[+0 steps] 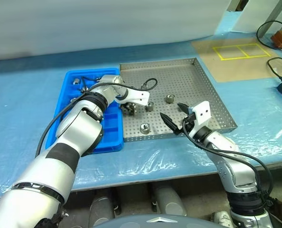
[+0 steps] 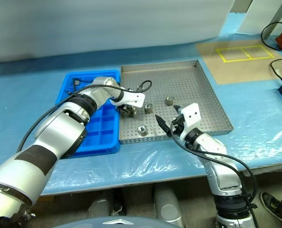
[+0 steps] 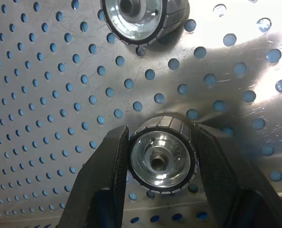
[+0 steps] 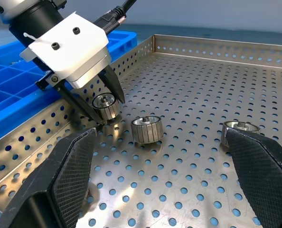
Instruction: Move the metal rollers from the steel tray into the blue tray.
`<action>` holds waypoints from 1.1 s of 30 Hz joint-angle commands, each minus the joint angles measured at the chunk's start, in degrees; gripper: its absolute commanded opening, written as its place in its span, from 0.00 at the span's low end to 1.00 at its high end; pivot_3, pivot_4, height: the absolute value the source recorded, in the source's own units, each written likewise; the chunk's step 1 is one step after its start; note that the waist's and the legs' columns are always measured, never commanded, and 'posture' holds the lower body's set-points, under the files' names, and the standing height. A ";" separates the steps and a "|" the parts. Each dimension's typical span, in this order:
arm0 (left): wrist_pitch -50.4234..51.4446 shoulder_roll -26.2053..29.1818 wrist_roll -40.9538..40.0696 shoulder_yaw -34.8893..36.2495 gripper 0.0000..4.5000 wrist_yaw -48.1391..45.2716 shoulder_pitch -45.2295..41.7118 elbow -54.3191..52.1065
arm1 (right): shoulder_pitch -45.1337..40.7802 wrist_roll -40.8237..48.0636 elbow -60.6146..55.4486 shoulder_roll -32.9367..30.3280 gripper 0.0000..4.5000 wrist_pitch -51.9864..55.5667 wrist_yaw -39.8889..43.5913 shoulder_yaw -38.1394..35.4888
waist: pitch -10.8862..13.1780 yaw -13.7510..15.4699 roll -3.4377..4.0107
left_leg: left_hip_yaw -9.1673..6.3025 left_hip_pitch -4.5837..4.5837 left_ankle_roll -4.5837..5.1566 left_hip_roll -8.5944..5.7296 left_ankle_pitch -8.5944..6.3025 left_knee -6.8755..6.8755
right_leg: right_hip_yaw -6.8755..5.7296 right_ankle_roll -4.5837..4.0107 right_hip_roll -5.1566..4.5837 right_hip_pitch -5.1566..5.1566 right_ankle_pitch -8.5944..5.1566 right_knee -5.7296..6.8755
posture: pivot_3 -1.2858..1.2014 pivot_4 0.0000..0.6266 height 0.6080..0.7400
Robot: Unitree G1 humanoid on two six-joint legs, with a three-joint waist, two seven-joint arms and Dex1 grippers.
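Steel tray: the large shallow silver perforated steel tray (image 1: pixel 198 90) lies on a blue plastic-covered table (image 1: pixel 32 95), its low raised rim closing all four sides; its left rim touches the blue tray.
Blue tray: the bright blue plastic tray with square compartments (image 1: pixel 110 130) sits just left of the steel tray; small dark items lie in its far compartments, too small to tell.
Open room: the far right part of the perforated floor is bare; the left side and the front right are crowded by the arms.
Left gripper: the left gripper (image 3: pixel 160 156) points down near the steel tray's left rim, its two black fingers (image 3: pixel 108 166) closed on either side of a small ribbed shiny metal roller with a central hole (image 3: pixel 161 159), which is just lifting off the perforated floor.
Nearest neighbour: a second roller (image 4: pixel 147 129) stands just beside the gripped one, apart from it.
Other rollers: one (image 1: pixel 170 99) sits mid-tray, another (image 1: pixel 144 127) near the front rim.
Right gripper: the right gripper (image 1: pixel 175 118) hangs over the tray's front right area, fingers spread wide and holding nothing, well apart from the gripped roller.
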 commanded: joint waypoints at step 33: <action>21.96 29.15 -34.94 30.59 0.40 -7.26 33.56 -52.96 | -24.27 1.48 21.79 5.80 1.00 -7.69 15.03 4.49 | 0.04 11.46 -0.03 | 0.27 -0.99 0.05 -0.24 0.16 -0.04 | -0.07 -0.05 -0.62 -1.47 0.09 1.04 | 0.48 0.24 1.00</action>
